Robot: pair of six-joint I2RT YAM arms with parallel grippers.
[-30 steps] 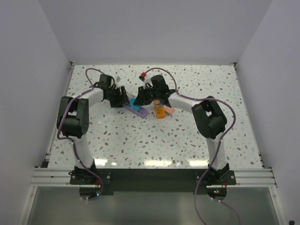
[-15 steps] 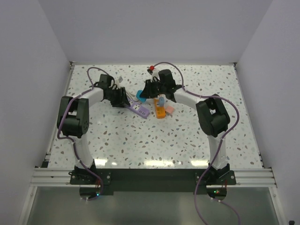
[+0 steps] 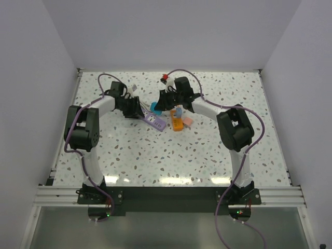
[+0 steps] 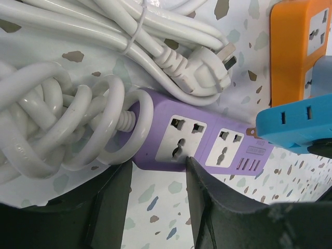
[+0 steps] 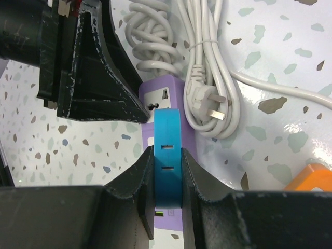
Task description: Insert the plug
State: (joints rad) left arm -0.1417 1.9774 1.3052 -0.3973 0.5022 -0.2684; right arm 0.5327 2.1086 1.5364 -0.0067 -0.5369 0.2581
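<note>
Plug (image 5: 167,134) looked like light, rigid plastic, right?

— Yep. Your right gripper (image 5: 167,153) clamped its flat sides, a good hold, 12 o'clock of the purple strip (image 4: 207,137). Your left gripper (image 4: 158,163) was half-open, empty, bracing that.

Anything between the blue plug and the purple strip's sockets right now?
Nothing visible. The blue plug, held by the right gripper, sits by the USB end of the purple power strip; both sockets are uncovered.
</note>
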